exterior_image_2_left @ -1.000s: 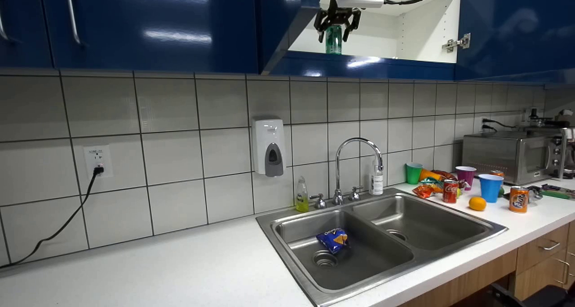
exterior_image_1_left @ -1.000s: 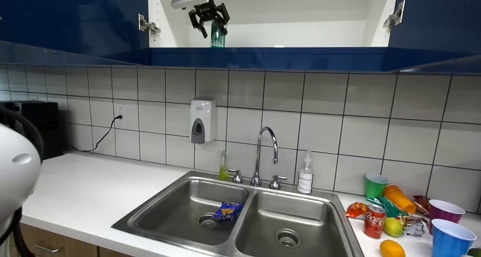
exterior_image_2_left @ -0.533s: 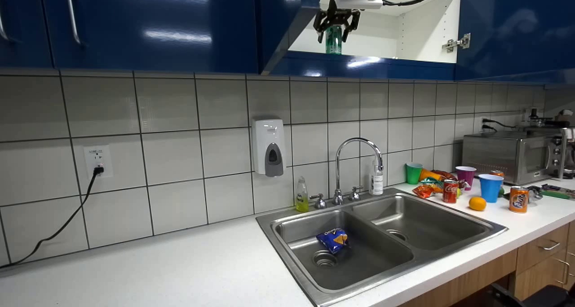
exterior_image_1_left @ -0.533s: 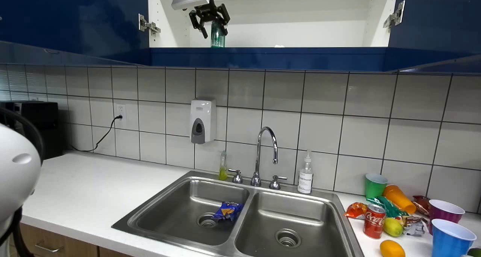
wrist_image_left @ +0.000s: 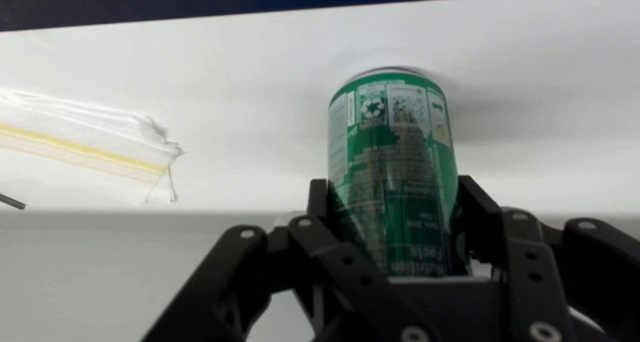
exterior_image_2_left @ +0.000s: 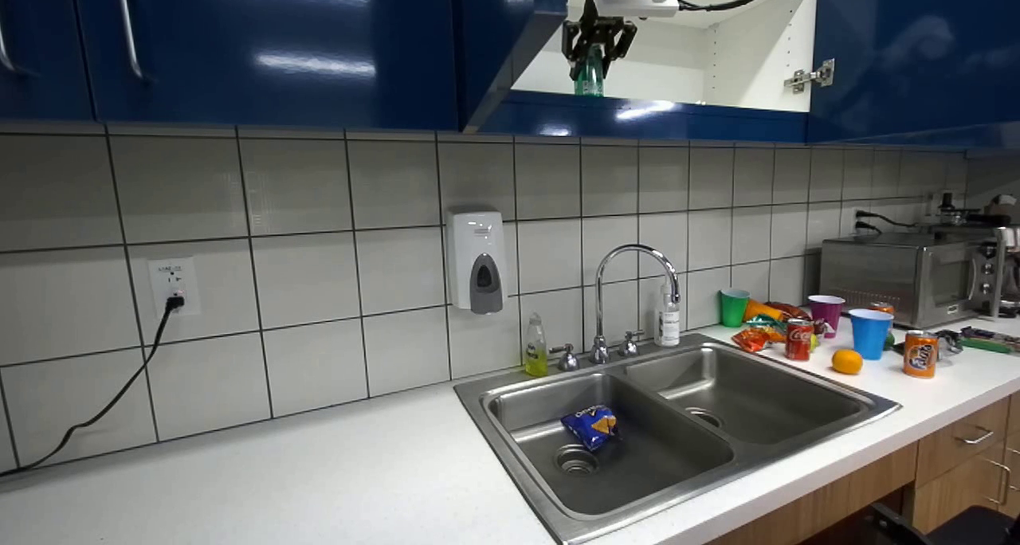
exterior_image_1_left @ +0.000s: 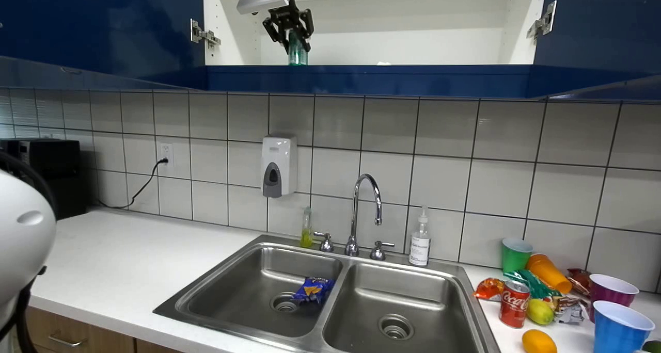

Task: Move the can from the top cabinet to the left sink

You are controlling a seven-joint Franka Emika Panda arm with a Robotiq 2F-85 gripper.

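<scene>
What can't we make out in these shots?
Green can, base: both exterior views, behind the front edge of the top cabinet.
Its top: wrist view, blocked by the gripper.
Its fine print: wrist view, too blurred.
White, yellow-striped item: wrist view, cut off by left edge; identity unclear.
White rounded part: in an exterior view, cut off by left edge.

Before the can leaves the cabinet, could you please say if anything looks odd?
A blue snack bag lies in the left sink, an odd spot; on the counter, an orange cup is tipped over.
</scene>
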